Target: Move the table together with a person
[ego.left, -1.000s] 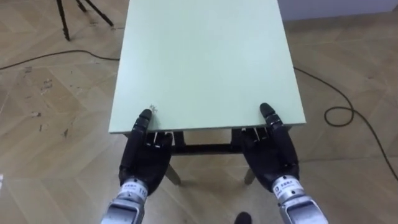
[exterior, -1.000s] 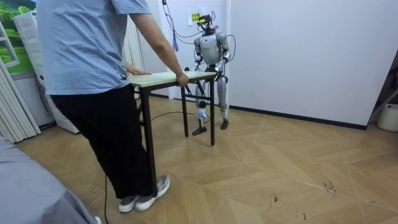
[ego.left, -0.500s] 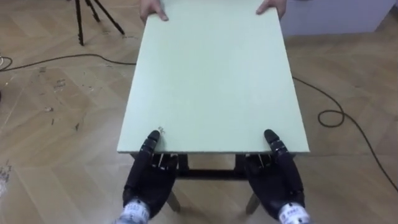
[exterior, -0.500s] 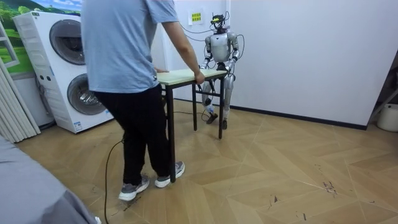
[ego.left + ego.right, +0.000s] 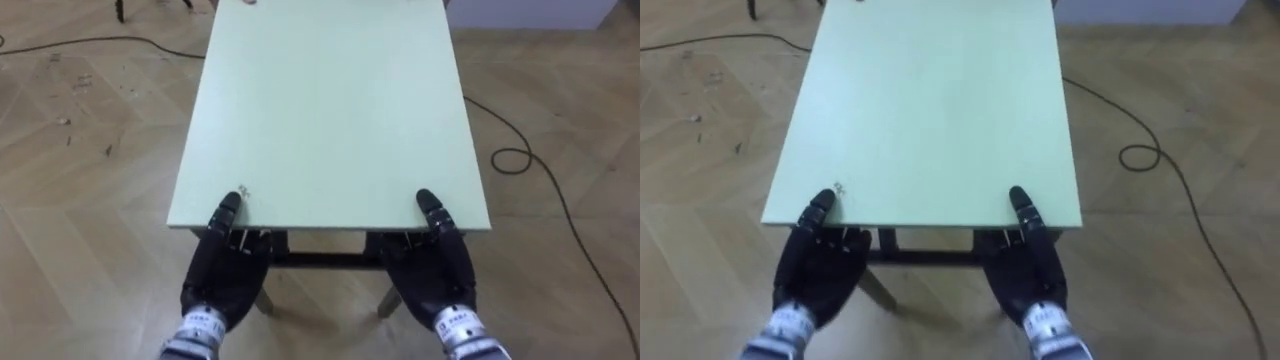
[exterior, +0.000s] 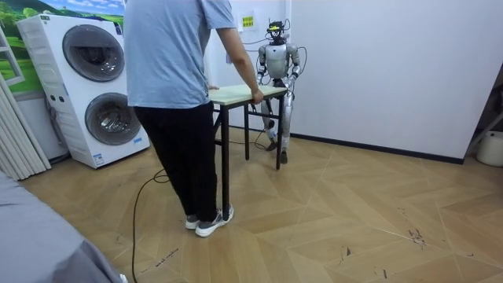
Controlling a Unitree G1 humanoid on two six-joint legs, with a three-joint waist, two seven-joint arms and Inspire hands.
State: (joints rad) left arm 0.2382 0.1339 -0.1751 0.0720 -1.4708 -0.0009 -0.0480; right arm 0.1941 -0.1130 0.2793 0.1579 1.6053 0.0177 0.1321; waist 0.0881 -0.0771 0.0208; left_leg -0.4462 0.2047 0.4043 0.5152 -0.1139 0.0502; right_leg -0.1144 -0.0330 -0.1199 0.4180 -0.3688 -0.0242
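Left hand (image 5: pixel 222 268): palm below the near edge of the desk (image 5: pixel 330 110), thumb laid over the top, fingers tucked beneath the board. Reads as clamped on the edge.
Right hand (image 5: pixel 432 265): same hold, mirrored, at the other near corner. Clamped likewise.

Position: the pale green desk top runs straight ahead of both hands. Between the hands and just under the edge sits a dark crossbar (image 5: pixel 325 260) of the frame. At the end farthest from the hands a person (image 6: pixel 177 71) stands facing the robot with both hands on the desk. A cable (image 5: pixel 520 160) loops on the wooden floor (image 5: pixel 90 130) ahead of and outboard of the right hand. In the room view two stacked washing machines (image 6: pixel 86 86) stand behind the person. I cannot tell whether the legs are off the floor.

Handling, as judged:
- Stiff flat top on thin dark legs. It should not flex, so any tilt at one end passes directly to the other end.
- Probably light to moderate for two carriers. The load sits well ahead of the hands, so the wrists take leverage.
- The top looks smooth, so the thumbs may slide. The fingers underneath should bear the weight.
- The best hold is as now: near edge, hands wide apart by the corners, clear of the crossbar.
- Risks: uneven lift against the person's end, and the legs snagging the cable.
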